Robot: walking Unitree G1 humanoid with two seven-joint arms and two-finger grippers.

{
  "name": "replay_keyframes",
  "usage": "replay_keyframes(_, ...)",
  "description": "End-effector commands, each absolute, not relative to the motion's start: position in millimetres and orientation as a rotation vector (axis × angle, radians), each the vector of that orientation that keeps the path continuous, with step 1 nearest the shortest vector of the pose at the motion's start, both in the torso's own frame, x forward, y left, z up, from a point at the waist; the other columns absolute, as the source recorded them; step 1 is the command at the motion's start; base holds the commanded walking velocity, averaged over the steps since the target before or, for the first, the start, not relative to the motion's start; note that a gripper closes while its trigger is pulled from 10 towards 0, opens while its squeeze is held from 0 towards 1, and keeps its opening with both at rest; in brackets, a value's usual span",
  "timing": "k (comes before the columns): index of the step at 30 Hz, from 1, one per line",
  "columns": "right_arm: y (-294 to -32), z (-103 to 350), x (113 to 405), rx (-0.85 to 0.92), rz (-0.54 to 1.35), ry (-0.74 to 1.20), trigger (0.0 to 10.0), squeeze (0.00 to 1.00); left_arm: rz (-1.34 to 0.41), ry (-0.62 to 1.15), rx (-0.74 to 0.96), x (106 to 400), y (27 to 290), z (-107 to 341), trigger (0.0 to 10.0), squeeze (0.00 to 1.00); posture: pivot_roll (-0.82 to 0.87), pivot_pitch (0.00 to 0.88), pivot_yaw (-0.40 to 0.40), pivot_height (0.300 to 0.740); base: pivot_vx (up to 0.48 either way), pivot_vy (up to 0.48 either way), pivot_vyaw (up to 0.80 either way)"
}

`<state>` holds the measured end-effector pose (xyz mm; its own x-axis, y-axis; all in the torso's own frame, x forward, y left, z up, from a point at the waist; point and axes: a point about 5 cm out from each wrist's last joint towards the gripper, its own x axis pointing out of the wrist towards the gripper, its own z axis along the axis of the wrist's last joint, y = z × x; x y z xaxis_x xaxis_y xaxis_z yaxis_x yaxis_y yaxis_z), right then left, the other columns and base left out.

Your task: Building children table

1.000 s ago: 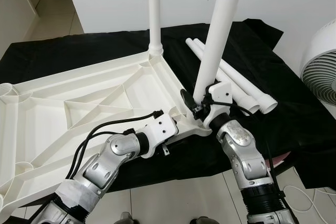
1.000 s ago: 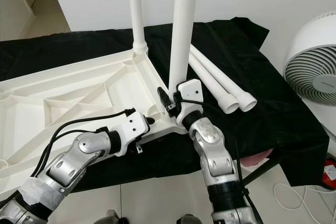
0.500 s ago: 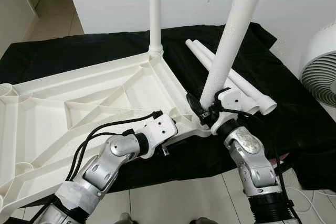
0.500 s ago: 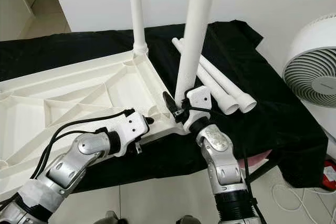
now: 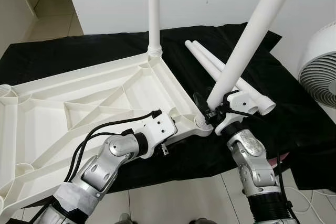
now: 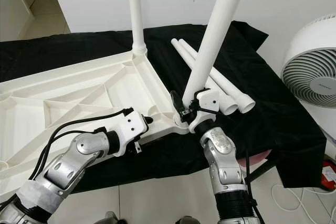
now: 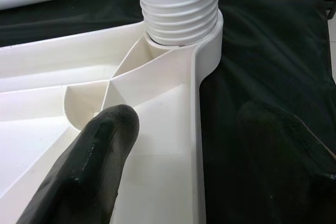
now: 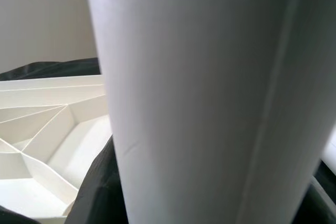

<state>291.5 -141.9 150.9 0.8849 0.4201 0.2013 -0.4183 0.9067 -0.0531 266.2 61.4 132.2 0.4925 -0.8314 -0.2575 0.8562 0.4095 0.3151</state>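
Saw right end effector point(image 5: 210, 113) clamped low on tilted leg point(image 5: 247, 45), centre-right; stiff, light, slick plastic. Left end effector point(image 5: 167, 142) spread across table edge point(image 5: 181, 98).

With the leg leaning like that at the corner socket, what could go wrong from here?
The right tool grips the leg low down while it tilts well off upright, unlike the straight leg already fitted. Its threads may cross or jump at the socket. The long top could lever the tabletop sideways; the left tool only braces its edge. If the leg slips, it could drop onto the spare legs.
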Motion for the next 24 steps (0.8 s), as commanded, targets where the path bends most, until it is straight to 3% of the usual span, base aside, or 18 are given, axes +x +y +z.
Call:
replay_keyframes(1, -150.0, 127.6, 287.1, -0.018, 0.437, -0.107, 10.0, 0.00, -1.069, 0.077, 0.432, 264.3, 63.5, 131.8, 10.0, 0.00, -0.07, 0.074, 0.055, 0.740, 0.000, 0.000, 0.00)
replay_keyframes(11, -150.0, 123.1, 286.4, -0.064, 0.506, -0.096, 10.0, 0.00, -1.068, 0.083, 0.432, 264.0, 63.1, 132.4, 10.0, 0.00, -0.07, 0.077, 0.056, 0.740, 0.000, 0.000, 0.00)
replay_keyframes(24, -145.5, 110.3, 297.4, -0.078, 0.498, 0.065, 10.0, 0.00, -1.063, 0.080, 0.431, 262.6, 63.0, 133.5, 10.0, 0.00, -0.06, 0.082, 0.053, 0.740, 0.000, 0.000, 0.00)
